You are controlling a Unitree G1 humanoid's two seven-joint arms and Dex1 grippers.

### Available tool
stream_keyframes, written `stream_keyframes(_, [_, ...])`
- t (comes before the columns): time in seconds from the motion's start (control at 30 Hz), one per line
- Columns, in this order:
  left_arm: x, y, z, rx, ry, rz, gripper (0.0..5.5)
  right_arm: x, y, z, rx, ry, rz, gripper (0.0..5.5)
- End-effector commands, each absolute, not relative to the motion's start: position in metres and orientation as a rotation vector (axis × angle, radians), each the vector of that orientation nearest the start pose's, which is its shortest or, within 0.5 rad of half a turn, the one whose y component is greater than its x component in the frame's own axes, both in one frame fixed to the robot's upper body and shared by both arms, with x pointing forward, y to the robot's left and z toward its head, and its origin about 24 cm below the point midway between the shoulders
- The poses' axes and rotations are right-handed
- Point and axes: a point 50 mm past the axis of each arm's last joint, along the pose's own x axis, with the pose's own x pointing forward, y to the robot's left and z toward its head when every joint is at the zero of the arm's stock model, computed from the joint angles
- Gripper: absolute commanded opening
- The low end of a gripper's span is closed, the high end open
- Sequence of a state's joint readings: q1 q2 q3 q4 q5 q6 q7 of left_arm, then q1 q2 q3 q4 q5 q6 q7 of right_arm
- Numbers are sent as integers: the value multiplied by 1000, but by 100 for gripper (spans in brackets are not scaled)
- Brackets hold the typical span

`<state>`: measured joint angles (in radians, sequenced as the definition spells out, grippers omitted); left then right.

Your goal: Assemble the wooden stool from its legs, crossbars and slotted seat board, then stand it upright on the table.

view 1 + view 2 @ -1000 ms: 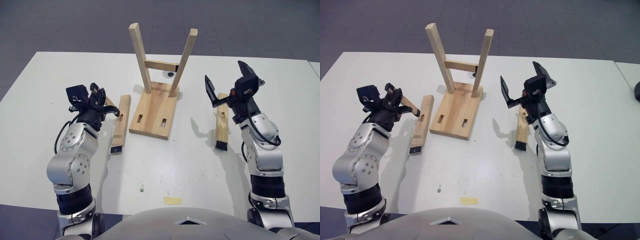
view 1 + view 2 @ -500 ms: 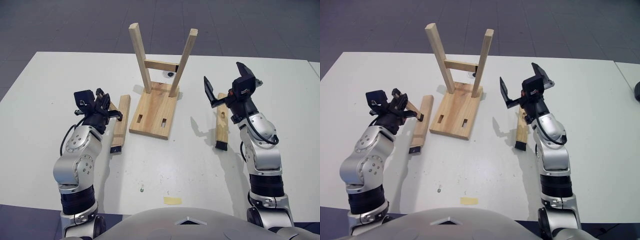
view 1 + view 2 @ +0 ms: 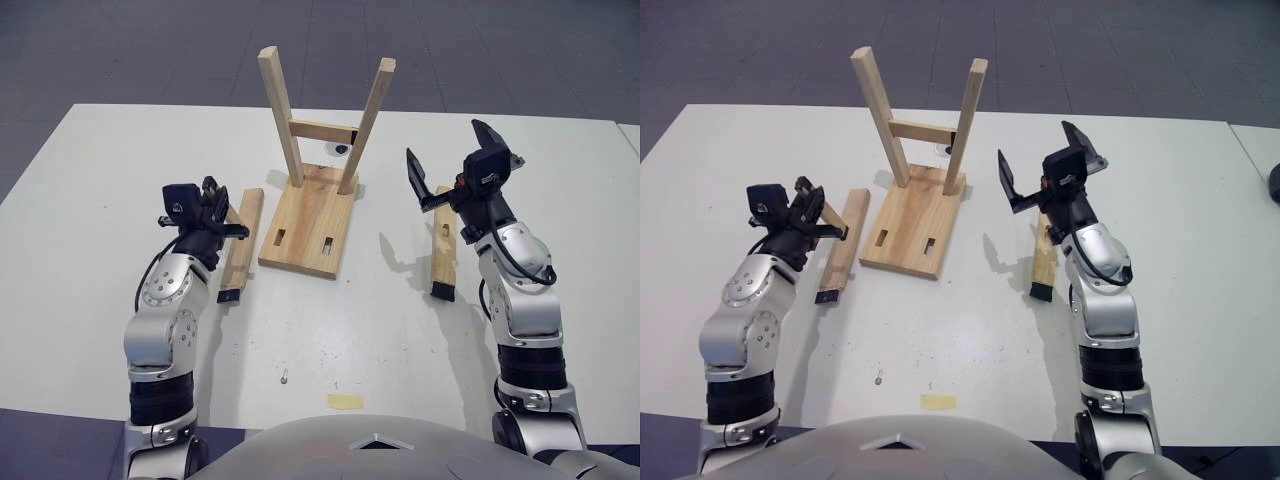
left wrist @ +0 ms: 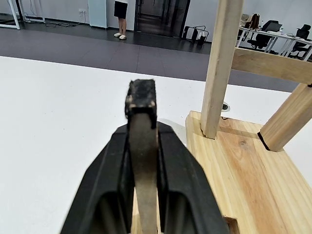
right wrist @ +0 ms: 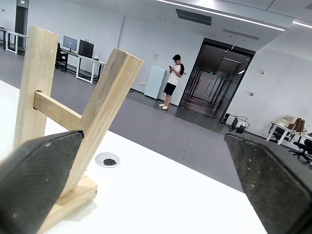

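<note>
Left eye view has the white table point(image 3: 90, 190) running wide on the far left, its left edge well apart from everything lying on it. Next comes the left gripper point(image 3: 222, 214), low over the surface, its two fingers point(image 4: 109, 170) closed on a short crossbar point(image 4: 144, 146) (the left wrist view shows the pale strip, dark at the tip, pinched between them). Just beside it a loose leg point(image 3: 241, 243) lies flat, black cap toward the robot, its far end near the seat board point(image 3: 310, 225) but apart from it. That board lies flat in the middle of the table, light wood with plain grain, and two open slots point(image 3: 279, 237) show at its near end. At its far end two standing legs point(image 3: 280, 112) rise from it, leaning apart toward the top and joined by a fitted crossbar point(image 3: 322, 130); they stand near the table's far edge, with a round grommet point(image 3: 342, 148) just behind them. A strip of white surface separates the board from the right arm. The right gripper point(image 3: 452, 160) hangs raised above the table with its jaws spread wide, the standing legs at the left, by its left pad, in the right wrist view. A second loose leg point(image 3: 443, 245) lies flat under it, black cap toward the robot. Past that arm the table runs on to its right edge. Near the robot lie a scrap of yellow tape point(image 3: 345, 401) and a small green speck point(image 3: 284, 377).
</note>
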<state>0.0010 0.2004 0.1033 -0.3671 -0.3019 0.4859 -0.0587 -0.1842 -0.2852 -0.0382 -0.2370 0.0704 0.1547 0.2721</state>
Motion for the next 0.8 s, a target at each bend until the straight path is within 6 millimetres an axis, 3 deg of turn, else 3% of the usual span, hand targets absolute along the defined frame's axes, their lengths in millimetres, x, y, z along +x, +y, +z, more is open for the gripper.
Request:
stream_keyframes(0.03, [221, 190, 38, -107, 331, -51, 42, 279, -174, 141, -241, -245, 287, 540])
stream_keyframes(0.37, [221, 188, 39, -121, 306, -57, 42, 281, -173, 143, -247, -255, 293, 540])
stream_keyframes(0.7, [234, 184, 64, -124, 229, -84, 42, 283, -171, 142, -244, -254, 292, 540])
stream_keyframes(0.8, [238, 184, 70, -115, 221, -80, 111, 282, -171, 139, -250, -249, 292, 540])
